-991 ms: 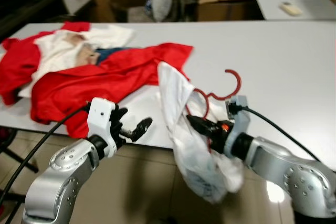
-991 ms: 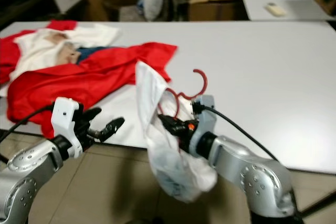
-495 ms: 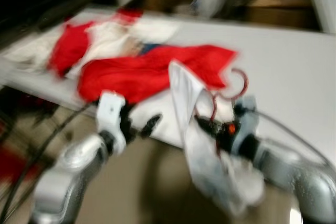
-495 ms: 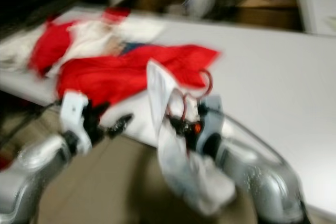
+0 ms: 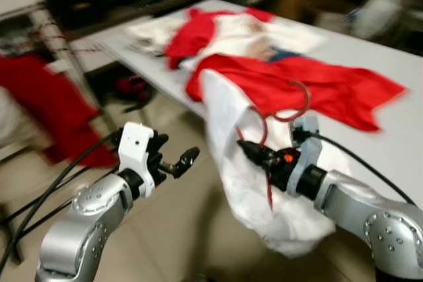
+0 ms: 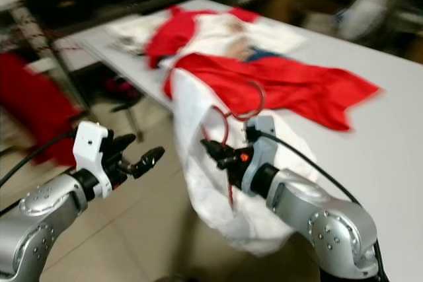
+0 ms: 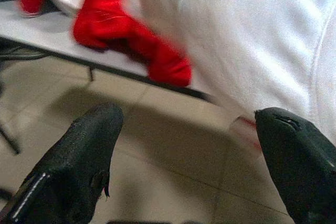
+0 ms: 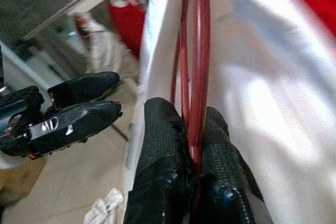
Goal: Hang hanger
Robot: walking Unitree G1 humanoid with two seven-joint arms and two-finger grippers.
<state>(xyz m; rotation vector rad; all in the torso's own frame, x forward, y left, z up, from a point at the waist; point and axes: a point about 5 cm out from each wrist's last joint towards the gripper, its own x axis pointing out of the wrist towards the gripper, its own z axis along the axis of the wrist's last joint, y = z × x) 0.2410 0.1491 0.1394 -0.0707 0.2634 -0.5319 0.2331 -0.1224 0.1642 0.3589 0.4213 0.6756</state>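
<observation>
A red hanger (image 5: 285,107) carries a white garment (image 5: 236,163) that droops toward the floor. My right gripper (image 5: 250,152) is shut on the hanger's red bar, seen close up between the black fingers (image 8: 220,156). The hanger's hook curls up above the gripper, in front of the table. My left gripper (image 5: 178,161) is open and holds nothing; it hovers over the floor, left of the white garment (image 7: 252,40), which lies just beyond its fingertips.
A white table (image 5: 403,143) bears red clothes (image 5: 330,87) and white ones. A red garment (image 5: 46,100) hangs by a pale metal pole (image 5: 59,47) at the far left. Cables (image 5: 46,196) trail from my left arm. Tiled floor (image 5: 178,229) lies below.
The camera has swung to the left, so the table now sits to the right and the pole with the red garment has come into view. My right gripper still holds the hanger.
</observation>
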